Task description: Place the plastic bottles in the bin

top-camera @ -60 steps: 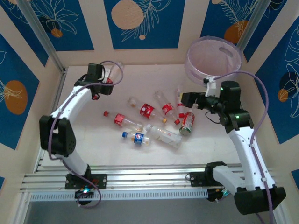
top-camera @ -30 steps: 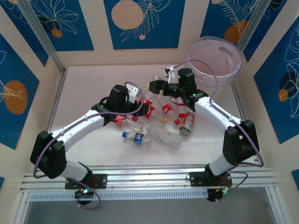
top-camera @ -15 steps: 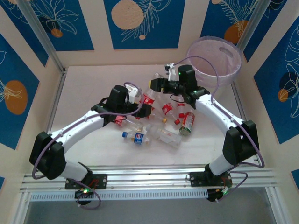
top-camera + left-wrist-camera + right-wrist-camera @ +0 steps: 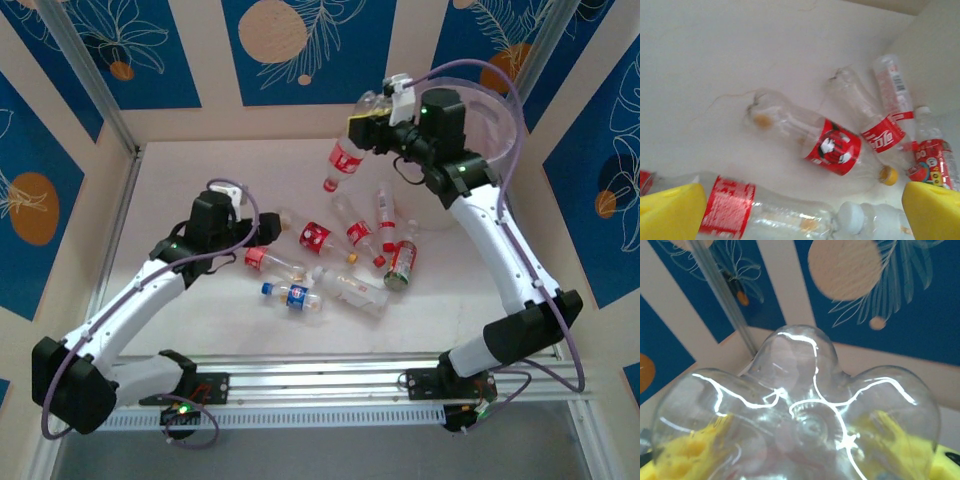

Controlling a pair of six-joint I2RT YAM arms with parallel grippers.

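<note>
A robot lab cell is on show here. A white table (image 4: 180, 170) is boxed in on three sides by walls hung with printed panels (image 4: 300, 50), blue with pale leaves and orange discs. Bare aluminium posts (image 4: 85, 75) are set at the far corners. Along the near edge an aluminium rail (image 4: 320, 385) is laid, and the left arm (image 4: 130, 305) and right arm (image 4: 490, 225) are bolted there side by side, lilac cables (image 4: 470, 63) looped along them.

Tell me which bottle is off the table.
The red-labelled bottle hanging cap-down from the right gripper, which grips its base. The other bottles all lie on the table.
</note>
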